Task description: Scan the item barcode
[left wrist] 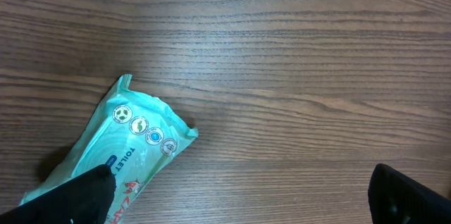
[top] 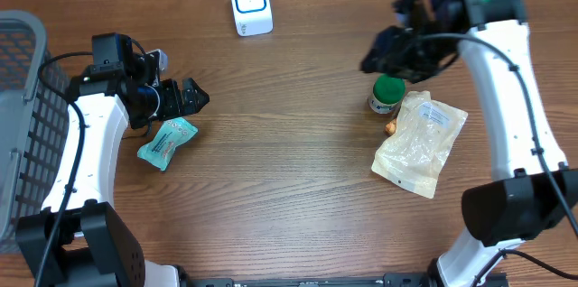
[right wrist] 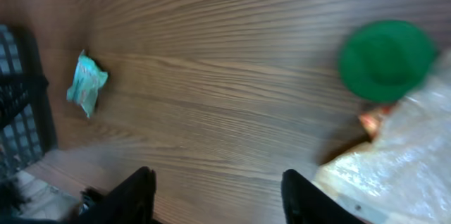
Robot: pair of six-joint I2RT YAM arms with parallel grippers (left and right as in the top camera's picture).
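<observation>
Left fingers (left wrist: 88, 196) wide open and empty beside teal wipes packet (top: 167, 141) on tabletop (top: 289, 170), right fingers (right wrist: 134, 196) parted, holding nothing, near green-lidded jar (top: 388, 91) and clear bag (top: 420, 143), white scanner (top: 250, 3) at far edge

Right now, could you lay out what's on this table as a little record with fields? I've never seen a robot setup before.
scanner: white box with a blue outline, at the far edge of the table
teal packet: lying flat by the left gripper
green-lidded jar: upright, beside the clear bag
clear bag: lying flat
basket: at the left edge
left gripper: open, empty
right gripper: open, empty
</observation>
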